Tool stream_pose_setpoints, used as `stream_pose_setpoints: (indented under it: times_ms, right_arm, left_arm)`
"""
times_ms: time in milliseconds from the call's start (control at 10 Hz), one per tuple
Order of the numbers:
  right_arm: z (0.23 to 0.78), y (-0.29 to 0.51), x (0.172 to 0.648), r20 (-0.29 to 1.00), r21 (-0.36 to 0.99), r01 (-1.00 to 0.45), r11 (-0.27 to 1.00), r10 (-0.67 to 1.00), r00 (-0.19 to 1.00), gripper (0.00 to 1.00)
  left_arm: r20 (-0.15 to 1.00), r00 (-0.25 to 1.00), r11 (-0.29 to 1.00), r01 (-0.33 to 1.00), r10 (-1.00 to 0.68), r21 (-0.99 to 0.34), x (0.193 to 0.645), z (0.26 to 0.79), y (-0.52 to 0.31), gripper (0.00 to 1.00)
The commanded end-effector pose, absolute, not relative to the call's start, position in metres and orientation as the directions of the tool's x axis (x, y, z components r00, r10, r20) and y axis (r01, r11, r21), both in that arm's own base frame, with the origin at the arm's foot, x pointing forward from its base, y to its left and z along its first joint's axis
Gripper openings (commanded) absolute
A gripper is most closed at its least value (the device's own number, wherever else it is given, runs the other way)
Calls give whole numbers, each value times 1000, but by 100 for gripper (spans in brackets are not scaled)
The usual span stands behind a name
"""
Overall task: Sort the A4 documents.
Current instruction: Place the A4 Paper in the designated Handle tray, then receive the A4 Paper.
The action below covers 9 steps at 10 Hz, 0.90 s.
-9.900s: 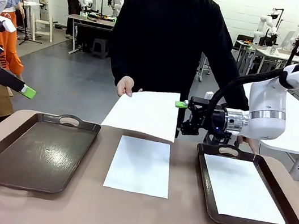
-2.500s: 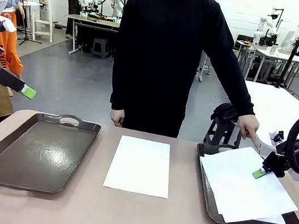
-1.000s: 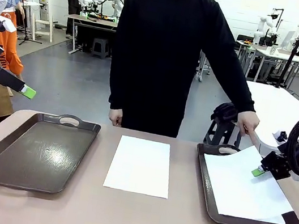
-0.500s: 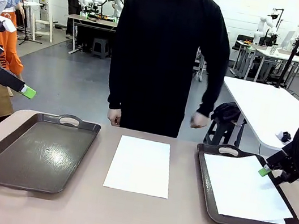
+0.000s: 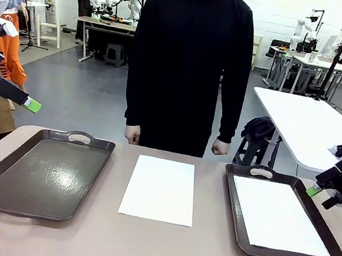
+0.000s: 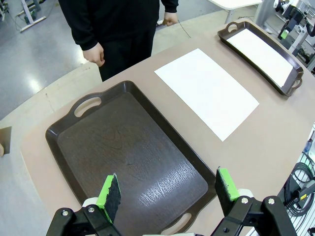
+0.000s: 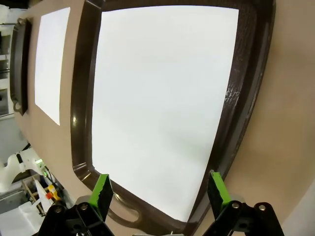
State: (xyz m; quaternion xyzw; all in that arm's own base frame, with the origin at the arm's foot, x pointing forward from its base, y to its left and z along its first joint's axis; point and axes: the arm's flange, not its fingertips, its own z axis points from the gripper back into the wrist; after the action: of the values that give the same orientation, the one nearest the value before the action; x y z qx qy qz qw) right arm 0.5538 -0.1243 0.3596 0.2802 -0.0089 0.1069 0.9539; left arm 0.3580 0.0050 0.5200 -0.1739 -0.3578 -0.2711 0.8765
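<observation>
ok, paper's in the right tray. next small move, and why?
Probably reach the left gripper toward the loose sheet on the table between the trays: it's the one paper outside a tray, and that gripper hangs open over the left tray beside it.

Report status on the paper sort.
Left gripper, right gripper open, empty. Stacked sheets in right tray, another sheet on table. Person's hands clear; nothing blocking.

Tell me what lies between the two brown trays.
One white A4 sheet, flat on the table, touching neither the empty left tray nor the right tray; the front view shows it.
</observation>
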Motion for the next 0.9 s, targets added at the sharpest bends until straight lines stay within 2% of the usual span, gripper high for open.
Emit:
stream_pose_setpoints:
  times_ms: [0,800]
  right_arm:
    - [359,-123,555,78,532,-211,820,201,977,100]
    - [359,-123,555,78,532,-211,820,201,977,100]
  left_arm:
    - [727,593,788,605,-346,-119,359,518,7,100]
    - [727,593,788,605,-346,-119,359,518,7,100]
